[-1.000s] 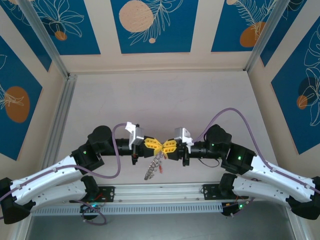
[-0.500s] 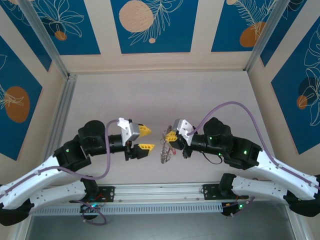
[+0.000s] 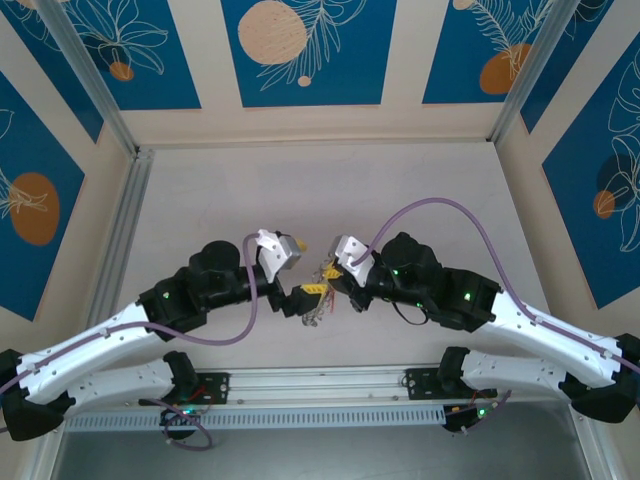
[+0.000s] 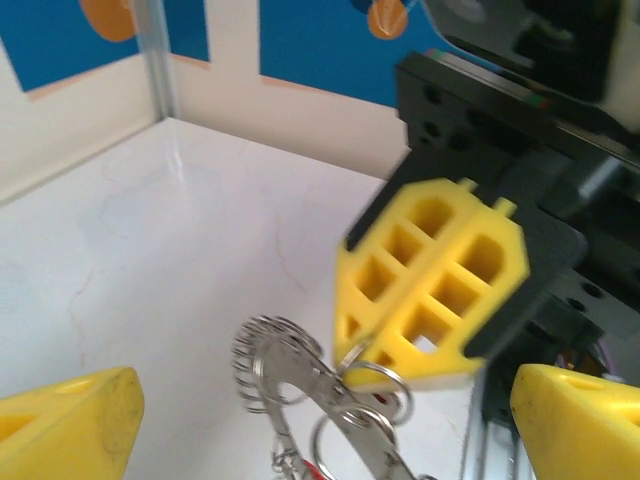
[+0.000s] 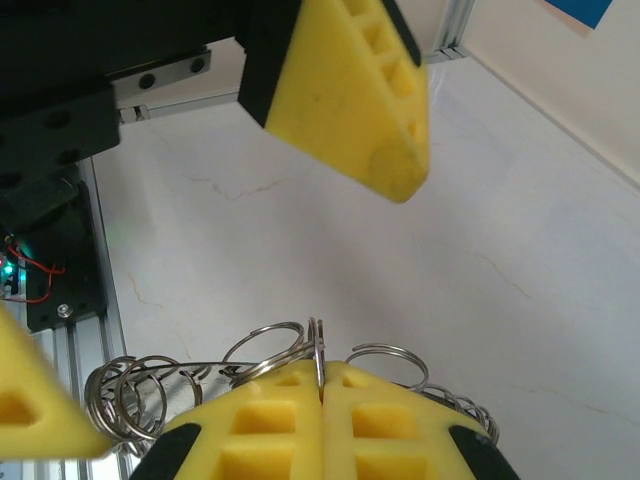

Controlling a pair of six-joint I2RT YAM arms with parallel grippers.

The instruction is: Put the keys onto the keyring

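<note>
The right gripper (image 5: 320,400) is pinching the keyring (image 5: 318,350) edge-on between its closed yellow fingertips and holding it in the air above the table (image 3: 330,190), between the two arms. Metal rings on a thin metal strip are hanging below it in a silvery bunch, with a small red piece showing among them in the left wrist view. The left gripper (image 3: 306,267) is hovering just beside the bunch with its jaws spread wide, one finger on either side, and is gripping nothing. No loose key is lying on the table, and whether any key is sitting on the ring is too fine to tell. What seems next is closing the left gripper on the bunch too.
</note>
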